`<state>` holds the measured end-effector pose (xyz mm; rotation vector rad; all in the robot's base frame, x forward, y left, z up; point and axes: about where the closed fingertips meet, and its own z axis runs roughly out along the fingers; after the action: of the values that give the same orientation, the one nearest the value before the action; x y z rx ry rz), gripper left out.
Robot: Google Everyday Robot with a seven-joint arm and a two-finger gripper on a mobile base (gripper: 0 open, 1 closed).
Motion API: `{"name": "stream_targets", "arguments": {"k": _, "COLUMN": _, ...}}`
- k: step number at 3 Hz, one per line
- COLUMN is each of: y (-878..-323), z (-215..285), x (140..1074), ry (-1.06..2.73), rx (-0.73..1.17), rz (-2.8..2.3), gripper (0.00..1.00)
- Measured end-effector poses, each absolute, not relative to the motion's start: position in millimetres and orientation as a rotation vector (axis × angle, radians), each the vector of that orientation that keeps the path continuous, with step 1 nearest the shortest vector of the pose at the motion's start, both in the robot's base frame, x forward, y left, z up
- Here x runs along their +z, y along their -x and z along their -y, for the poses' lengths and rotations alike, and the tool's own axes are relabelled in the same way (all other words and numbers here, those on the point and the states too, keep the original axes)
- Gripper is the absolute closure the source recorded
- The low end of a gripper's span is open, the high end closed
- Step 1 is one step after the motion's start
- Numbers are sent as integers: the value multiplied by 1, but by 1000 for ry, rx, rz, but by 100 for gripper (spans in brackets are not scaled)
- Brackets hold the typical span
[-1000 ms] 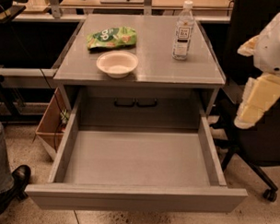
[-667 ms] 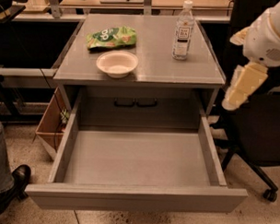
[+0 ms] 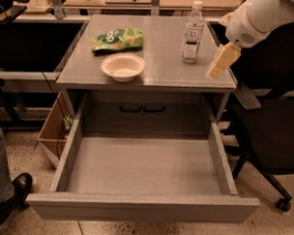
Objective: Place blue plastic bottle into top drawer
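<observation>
The blue plastic bottle point(image 3: 192, 36) stands upright on the grey surface point(image 3: 163, 74) of the cabinet, toward its back right corner, with its white cap on and its white label with dark print facing the camera. The pincer point(image 3: 219, 66) hangs at the right front edge of that surface, just to the right of the bottle and a little nearer the camera, apart from it and touching nothing. It shows as a cream-coloured block pointing down and to the left from the arm's white wrist point(image 3: 249, 26), and whether it is open or closed cannot be told from this angle. On the left half of the surface a white bowl point(image 3: 123, 66) sits upright near the front edge, and a green snack bag point(image 3: 117, 39) lies flat just behind it. Below the surface the top drawer point(image 3: 144, 206) is pulled far out toward the camera, its plain front panel nearest and its smooth grey floor in full view. Two dark handles point(image 3: 142, 108) show on the panel at the back of the opening. A brown box point(image 3: 52, 130) stands on the floor to the left of the cabinet, a dark office chair point(image 3: 272, 128) to the right, and a black shoe point(image 3: 16, 187) beneath a trouser leg at the lower left.
</observation>
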<state>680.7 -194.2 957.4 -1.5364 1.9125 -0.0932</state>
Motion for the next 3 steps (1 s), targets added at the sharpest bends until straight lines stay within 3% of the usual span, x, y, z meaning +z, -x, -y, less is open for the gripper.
{"name": "stream_targets", "arguments": {"k": 2, "y": -688, "z": 195, "x": 953, "ry": 1499, "rx": -89, "rz": -1927, "gripper": 0}}
{"name": "stream_targets", "arguments": {"k": 3, "y": -725, "z": 196, "x": 932, "ry": 1344, "rx": -41, "rz": -1933, "gripper": 0}}
